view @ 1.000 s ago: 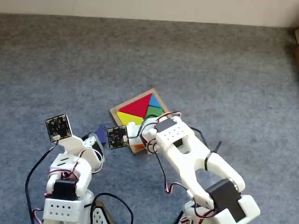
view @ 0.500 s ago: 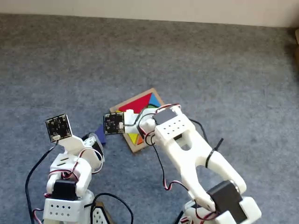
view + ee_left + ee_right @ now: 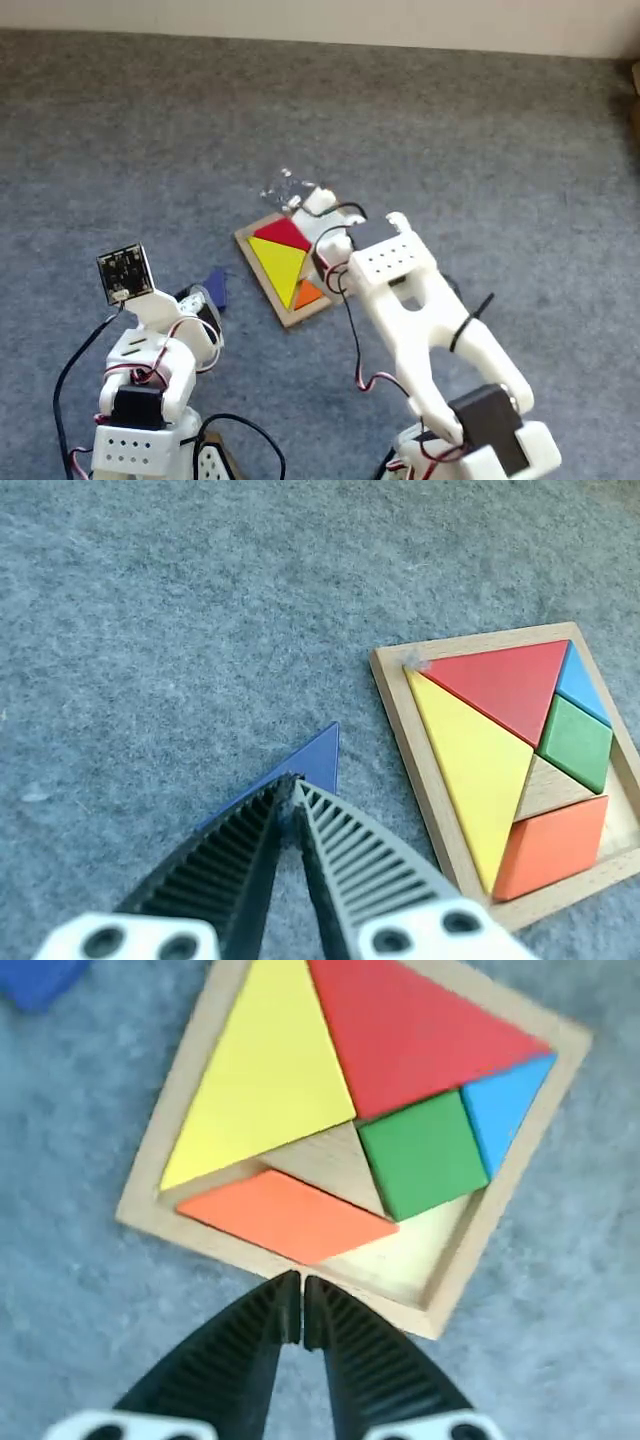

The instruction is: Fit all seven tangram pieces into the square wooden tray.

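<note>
The square wooden tray (image 3: pixel 258 278) (image 3: pixel 400 740) (image 3: pixel 170 1090) lies on the grey carpet. It holds a red triangle (image 3: pixel 400 1030), a yellow triangle (image 3: pixel 265 1070), a green square (image 3: pixel 425 1150), a light blue triangle (image 3: pixel 505 1100), a small plain-wood triangle (image 3: pixel 335 1165) and an orange parallelogram (image 3: pixel 285 1215). Bare tray floor (image 3: pixel 415 1255) shows at one corner. My right gripper (image 3: pixel 301 1308) hovers shut and holding nothing over the rim by that corner. A dark blue triangle (image 3: pixel 214 287) (image 3: pixel 305 765) lies flat on the carpet left of the tray. My left gripper (image 3: pixel 292 792) (image 3: pixel 203 296) is shut, its tips over that triangle's near edge.
The right arm (image 3: pixel 390 265) covers the tray's right half in the high view. Open grey carpet (image 3: pixel 450 130) stretches around the tray, and a pale wall strip (image 3: pixel 320 20) runs along the far edge.
The right wrist turned, swinging its camera from the tray's near-left side across it to the far side, uncovering the yellow and orange pieces. The left arm and the dark blue triangle stayed put.
</note>
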You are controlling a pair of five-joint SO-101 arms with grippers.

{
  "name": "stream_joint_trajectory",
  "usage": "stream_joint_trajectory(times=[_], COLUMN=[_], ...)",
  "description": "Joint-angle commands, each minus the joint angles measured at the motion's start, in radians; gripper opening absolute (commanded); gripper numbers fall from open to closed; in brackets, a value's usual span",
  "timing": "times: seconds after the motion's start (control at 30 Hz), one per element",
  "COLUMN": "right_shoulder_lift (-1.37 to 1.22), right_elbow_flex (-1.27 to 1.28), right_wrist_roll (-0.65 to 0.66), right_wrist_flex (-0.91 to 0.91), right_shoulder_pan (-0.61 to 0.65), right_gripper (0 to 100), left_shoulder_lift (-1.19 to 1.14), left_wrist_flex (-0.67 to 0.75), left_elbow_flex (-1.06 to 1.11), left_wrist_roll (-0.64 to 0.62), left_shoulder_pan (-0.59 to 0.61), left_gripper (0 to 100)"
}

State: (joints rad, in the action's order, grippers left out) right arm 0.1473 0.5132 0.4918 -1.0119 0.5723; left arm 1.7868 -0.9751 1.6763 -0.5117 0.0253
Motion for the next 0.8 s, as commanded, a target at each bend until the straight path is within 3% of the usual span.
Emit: stream_joint_trajectory(times=[0.0,0.17,0.5,0.77], right_shoulder_lift=[-0.027,-0.096,-0.209,-0.030], right_elbow_flex=[-0.054,-0.054,-0.053,-0.054], right_wrist_roll=[-0.100,-0.167,-0.267,-0.281], right_wrist_flex=[0.090,0.151,0.151,0.145], right_shoulder_pan=[-0.015,0.007,0.114,0.151], right_gripper=[0.8,0.8,0.8,0.8], left_shoulder_lift=[0.036,0.036,0.038,0.038], left_wrist_flex=[0.003,0.005,0.034,0.035], left_elbow_flex=[0.019,0.015,-0.094,-0.142], left_wrist_roll=[0.008,0.008,0.008,0.008], left_shoulder_pan=[0.008,0.044,0.325,0.487], left_gripper=[1,1,1,1])
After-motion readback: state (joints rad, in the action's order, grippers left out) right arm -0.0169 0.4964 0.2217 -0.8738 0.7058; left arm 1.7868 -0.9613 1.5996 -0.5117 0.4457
